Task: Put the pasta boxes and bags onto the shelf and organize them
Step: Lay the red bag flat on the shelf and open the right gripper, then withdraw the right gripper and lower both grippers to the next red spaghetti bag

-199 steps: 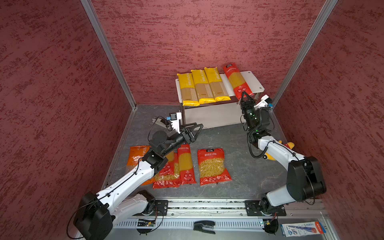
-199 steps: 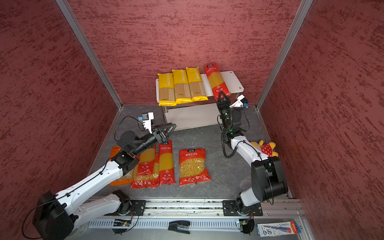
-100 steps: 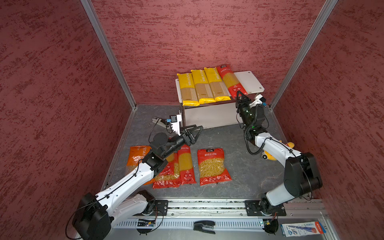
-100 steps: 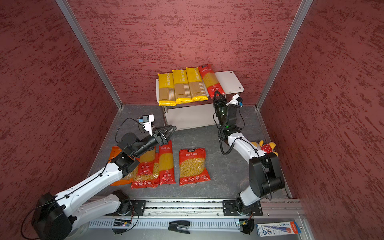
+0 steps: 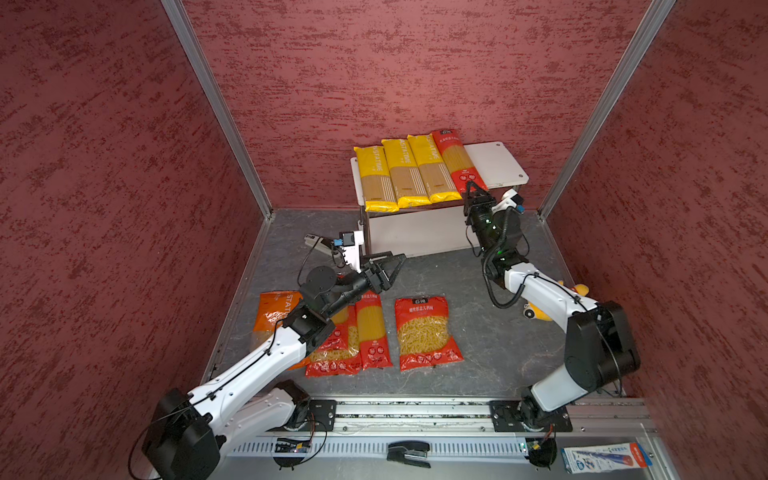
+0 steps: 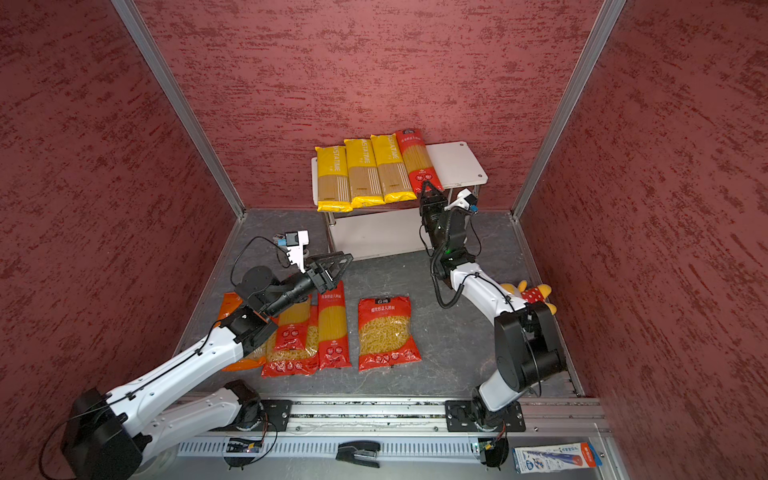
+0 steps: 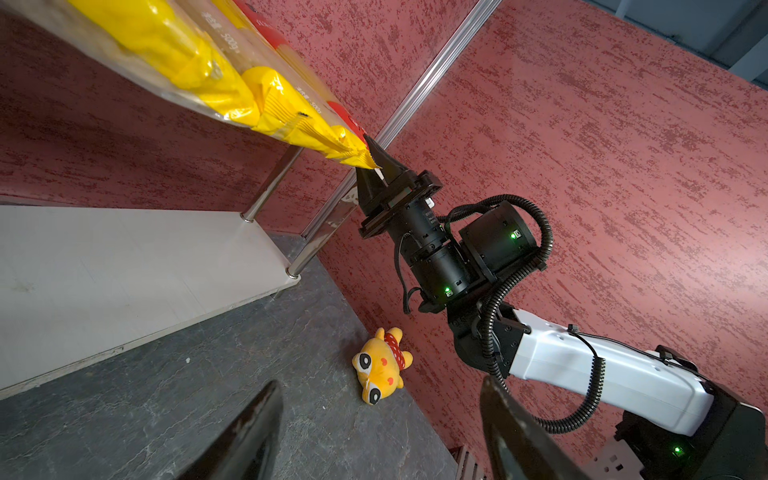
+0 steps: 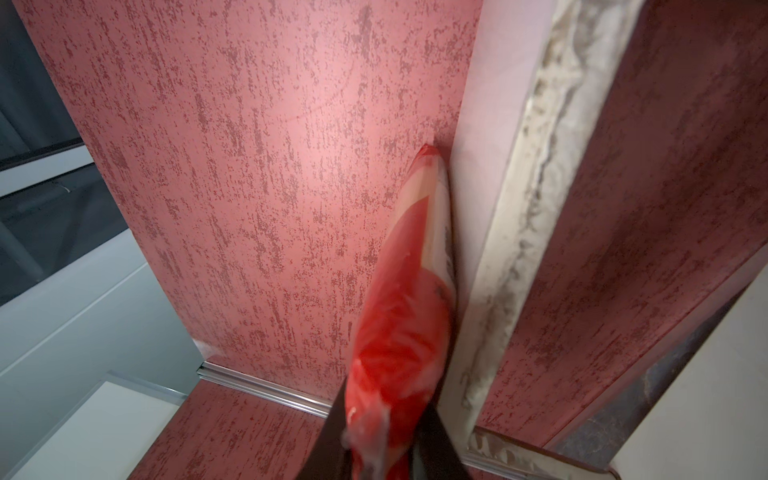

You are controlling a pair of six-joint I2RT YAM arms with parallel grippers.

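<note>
Shifting red spaghetti pack [image 5: 455, 160] leftward since a second ago; now lying against yellow spaghetti packs [image 5: 407, 174] on shelf [image 5: 498, 166] top board. Flanking its near end with right gripper [image 5: 473, 189], gripping or loosening, cannot tell. Hovering left gripper [image 5: 397, 259] wide open, empty, near floor packs [image 5: 370, 328].

Ahead of the left gripper's [image 5: 392, 268] spread fingers, the grey floor [image 5: 436, 274] lies bare up to the shelf's [image 5: 519, 180] bare lower board [image 5: 415, 232]; below them, loose packs [image 5: 428, 332] cover the floor. Outward of the right gripper's [image 6: 430, 189] fingers the top board [image 6: 457, 166] is bare. Inward, four long packs [image 6: 365, 174] fill it side by side.
</note>
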